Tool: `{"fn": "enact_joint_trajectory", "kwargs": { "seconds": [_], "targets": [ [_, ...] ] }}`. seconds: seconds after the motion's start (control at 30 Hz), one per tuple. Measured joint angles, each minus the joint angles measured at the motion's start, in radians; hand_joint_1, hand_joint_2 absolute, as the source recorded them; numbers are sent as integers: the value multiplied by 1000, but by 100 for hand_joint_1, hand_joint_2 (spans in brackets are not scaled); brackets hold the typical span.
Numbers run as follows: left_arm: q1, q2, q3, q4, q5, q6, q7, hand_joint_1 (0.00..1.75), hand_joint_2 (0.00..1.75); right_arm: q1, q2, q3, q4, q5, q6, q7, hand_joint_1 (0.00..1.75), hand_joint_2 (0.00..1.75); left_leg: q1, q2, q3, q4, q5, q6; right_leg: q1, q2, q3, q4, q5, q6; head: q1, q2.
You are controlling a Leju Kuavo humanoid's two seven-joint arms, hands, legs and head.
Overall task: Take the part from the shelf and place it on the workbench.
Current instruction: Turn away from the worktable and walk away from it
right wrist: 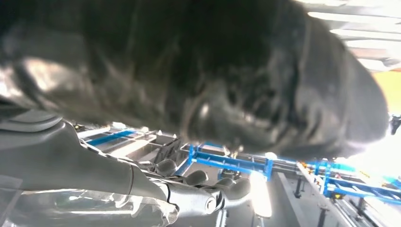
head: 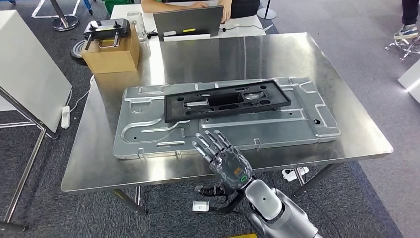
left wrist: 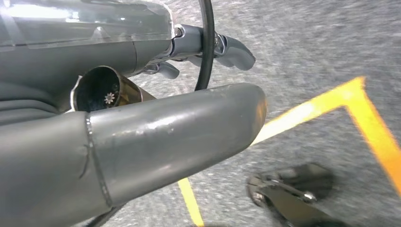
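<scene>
A black rectangular frame part (head: pixel 225 101) lies flat on a large silver stamped metal panel (head: pixel 148 134), which rests on the steel workbench (head: pixel 346 134). My right hand (head: pixel 223 156) hovers over the panel's near edge with its fingers spread, holding nothing and just short of the black part. In the right wrist view the right hand (right wrist: pixel 189 189) shows its fingers stretched out and bare beneath a blurred dark thumb. The left hand (left wrist: pixel 142 137) hangs over grey floor, thumb and fingers apart with nothing in them.
A cardboard box (head: pixel 111 52) with a black device (head: pixel 105 29) on top stands at the bench's far left corner. A laptop (head: pixel 187 22) and a seated person are behind the bench. A white board (head: pixel 29 74) stands at the left. Yellow tape (left wrist: pixel 359 109) marks the floor.
</scene>
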Motion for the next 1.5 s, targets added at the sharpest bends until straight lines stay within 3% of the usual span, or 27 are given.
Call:
{"fn": "enact_joint_trajectory", "kwargs": {
  "seconds": [0.07,0.1,0.17,0.23,0.3,0.37,0.43,0.47,0.53,0.6,0.63,0.7,0.77,0.83,0.87,0.93,0.97,1.03,1.1,1.13,1.2,1.23,1.27,1.33,1.37,1.43,1.5],
  "targets": [
    [1,2,2,0,0,0,0,0,0,1,-1,0,2,-2,0,0,0,0,-1,3,-28,2,22,11,-2,2,-36,123,-99,5,0,0],
    [1,2,4,0,0,0,0,0,0,2,-1,0,3,-2,0,0,0,0,-2,3,-42,5,31,11,-2,3,-50,188,-130,7,0,0],
    [1,2,6,0,-1,0,-1,0,0,5,-1,0,5,-5,1,0,0,0,-4,4,-70,12,46,9,-2,3,-37,236,-129,9,0,0],
    [0,2,6,0,-1,-3,-7,0,0,5,-2,0,8,-9,1,-2,0,0,-4,4,-92,20,57,3,-2,3,50,137,-83,4,-1,0],
    [-7,-1,7,0,-1,-7,-20,0,0,1,-1,0,10,-14,3,-6,0,0,-6,3,-108,28,67,-6,2,5,141,2,-71,-4,-1,0],
    [-17,-5,9,0,1,-10,-30,0,0,-3,-1,-1,14,-18,5,-8,0,0,-7,3,-115,29,79,-18,8,7,166,-48,-78,-12,-1,0],
    [-25,-9,12,0,4,-11,-29,0,0,-6,0,-1,19,-21,5,-10,0,0,-6,2,-118,29,85,-30,8,4,158,-54,-65,-24,-1,0],
    [-28,-11,14,0,5,-11,-24,0,0,-8,0,-1,22,-22,5,-11,0,0,-5,1,-125,41,67,-36,5,2,152,-57,-56,-33,-1,0],
    [-30,-14,15,0,3,-10,-10,0,0,-10,1,-2,26,-24,4,-9,0,0,-3,0,-150,119,-14,-46,2,-1,133,-61,-35,-49,-1,0],
    [-26,-16,15,0,-3,-9,3,0,0,-5,1,-3,27,-25,1,-5,0,0,-2,0,-181,248,-100,-53,5,-1,107,-59,-16,-54,-1,0],
    [-24,-17,15,0,-5,-8,7,0,0,0,0,-4,27,-24,0,-4,0,0,-2,0,-186,296,-114,-54,6,-2,92,-57,-5,-54,-1,0],
    [-19,-17,15,0,-7,-4,11,0,0,13,-1,-10,27,-23,-3,0,0,0,-3,0,-151,301,-79,-53,9,-3,59,-50,15,-53,-1,0],
    [-19,-16,15,0,-7,0,11,0,0,23,-3,-18,26,-21,-5,2,0,0,-4,-1,-56,185,-36,-44,10,-3,32,-42,33,-48,-2,0],
    [-20,-14,16,-1,-7,2,10,0,0,29,-4,-26,23,-20,-7,4,0,0,-10,-2,33,51,-46,-33,11,-3,18,-37,52,-40,-1,0],
    [-21,-13,16,-1,-7,3,10,0,0,30,-5,-29,22,-20,-8,5,0,0,-13,-2,53,14,-56,-28,10,-4,16,-39,62,-34,-1,0],
    [-21,-14,16,-1,-7,3,10,0,0,33,-6,-31,21,-20,-9,6,0,0,-14,-1,48,-2,-43,-16,9,-3,15,-47,80,-21,-1,0],
    [-22,-14,16,0,-7,3,10,0,0,35,-7,-32,20,-20,-10,6,0,0,-12,2,40,-5,-31,-7,8,-1,10,-41,68,-16,-1,0],
    [-21,-14,16,0,-7,3,10,0,0,39,-10,-35,20,-20,-10,6,0,0,-7,8,14,-10,0,10,6,4,-10,20,-17,-6,-1,0],
    [-21,-14,17,0,-7,3,10,0,0,42,-12,-37,21,-20,-10,6,0,0,-8,10,-21,-7,28,16,3,6,-37,145,-123,3,0,0],
    [-21,-14,17,0,-6,3,10,0,0,44,-12,-38,21,-20,-10,6,0,0,-8,10,-41,-4,42,14,1,6,-43,206,-142,7,0,0],
    [-21,-14,17,0,-6,3,9,0,0,46,-13,-38,21,-20,-10,6,0,0,-8,11,-84,7,67,9,-2,5,-17,251,-108,11,0,0],
    [-21,-15,17,0,-6,3,8,0,0,46,-13,-39,21,-19,-10,6,0,0,-7,11,-105,14,78,6,-4,5,20,224,-78,12,0,0],
    [-22,-15,17,0,-7,3,7,0,0,45,-12,-39,21,-18,-10,6,0,0,-7,11,-123,21,87,1,-6,6,75,164,-68,11,0,0],
    [-26,-17,17,-1,-10,2,4,0,0,41,-9,-39,21,-16,-10,4,0,0,-9,10,-147,34,104,-10,-4,7,181,16,-97,5,-1,0],
    [-28,-18,17,-1,-11,2,3,0,0,39,-7,-38,21,-15,-10,2,0,0,-10,9,-152,37,113,-17,-1,8,210,-32,-116,0,-1,0],
    [-31,-20,17,-1,-12,1,1,0,0,38,-4,-38,22,-14,-10,0,0,0,-8,8,-158,32,133,-30,4,6,207,-55,-114,-15,0,0],
    [-31,-22,17,0,-15,1,1,0,0,37,-3,-37,24,-13,-10,-2,0,0,-4,6,-174,52,101,-41,2,2,185,-57,-89,-34,-1,0]
  ]
}}
